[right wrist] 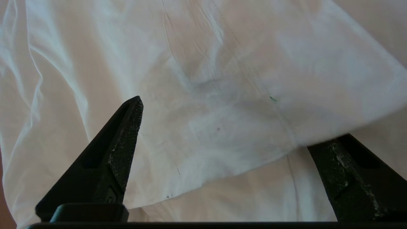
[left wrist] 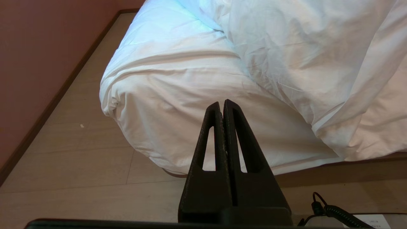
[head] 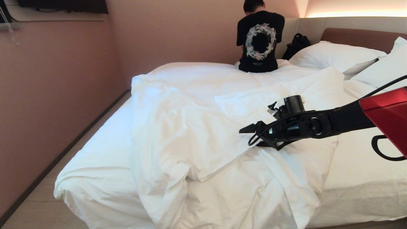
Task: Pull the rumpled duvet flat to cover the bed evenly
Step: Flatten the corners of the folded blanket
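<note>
The white duvet lies rumpled on the bed, folded back over itself in thick creases, with one flap hanging over the near edge. My right gripper reaches in from the right, low over a folded duvet corner at the middle of the bed. In the right wrist view the right gripper is open; the duvet edge lies between its fingers and covers the tip of one. My left gripper is shut and empty, parked low before the bed's foot corner.
A person in a black T-shirt sits on the far edge of the bed, back turned. Pillows lie at the brown headboard, a black bag beside them. A pink wall and narrow floor strip run along the left.
</note>
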Motion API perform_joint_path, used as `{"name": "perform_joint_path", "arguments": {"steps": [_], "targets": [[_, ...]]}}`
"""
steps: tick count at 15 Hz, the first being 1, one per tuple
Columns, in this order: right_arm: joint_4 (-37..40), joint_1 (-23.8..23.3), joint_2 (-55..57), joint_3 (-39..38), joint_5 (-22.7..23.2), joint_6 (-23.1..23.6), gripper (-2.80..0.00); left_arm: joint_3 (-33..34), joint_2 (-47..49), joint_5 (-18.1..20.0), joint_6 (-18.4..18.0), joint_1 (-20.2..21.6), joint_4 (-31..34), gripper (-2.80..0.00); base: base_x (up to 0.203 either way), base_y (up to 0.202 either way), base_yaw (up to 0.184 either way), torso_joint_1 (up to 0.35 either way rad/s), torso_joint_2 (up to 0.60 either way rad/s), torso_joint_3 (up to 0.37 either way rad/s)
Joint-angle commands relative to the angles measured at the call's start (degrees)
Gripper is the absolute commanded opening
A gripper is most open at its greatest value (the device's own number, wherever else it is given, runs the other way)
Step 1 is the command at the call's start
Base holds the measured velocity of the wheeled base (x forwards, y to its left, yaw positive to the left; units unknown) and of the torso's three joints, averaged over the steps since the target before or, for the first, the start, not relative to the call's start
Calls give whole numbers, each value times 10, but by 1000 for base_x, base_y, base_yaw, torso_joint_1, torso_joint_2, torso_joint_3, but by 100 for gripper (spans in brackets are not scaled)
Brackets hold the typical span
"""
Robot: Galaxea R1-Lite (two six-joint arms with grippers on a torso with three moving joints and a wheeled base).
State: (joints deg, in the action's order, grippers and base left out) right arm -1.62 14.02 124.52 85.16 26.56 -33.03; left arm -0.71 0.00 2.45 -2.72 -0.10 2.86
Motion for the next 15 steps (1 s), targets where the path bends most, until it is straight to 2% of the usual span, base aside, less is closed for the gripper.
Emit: {"name": "perform_joint_path", "arguments": {"steps": [1, 8, 15], "targets": [[0, 10, 15, 13, 2, -5, 0, 0, 0, 0, 0, 0, 0, -280, 0, 0, 0, 0, 0, 0], [0, 16, 39, 40, 1, -11, 0, 0, 0, 0, 0, 0, 0, -280, 0, 0, 0, 0, 0, 0], [29, 22, 85, 120, 1, -46, 0, 0, 0, 0, 0, 0, 0, -280, 0, 0, 0, 0, 0, 0]]}}
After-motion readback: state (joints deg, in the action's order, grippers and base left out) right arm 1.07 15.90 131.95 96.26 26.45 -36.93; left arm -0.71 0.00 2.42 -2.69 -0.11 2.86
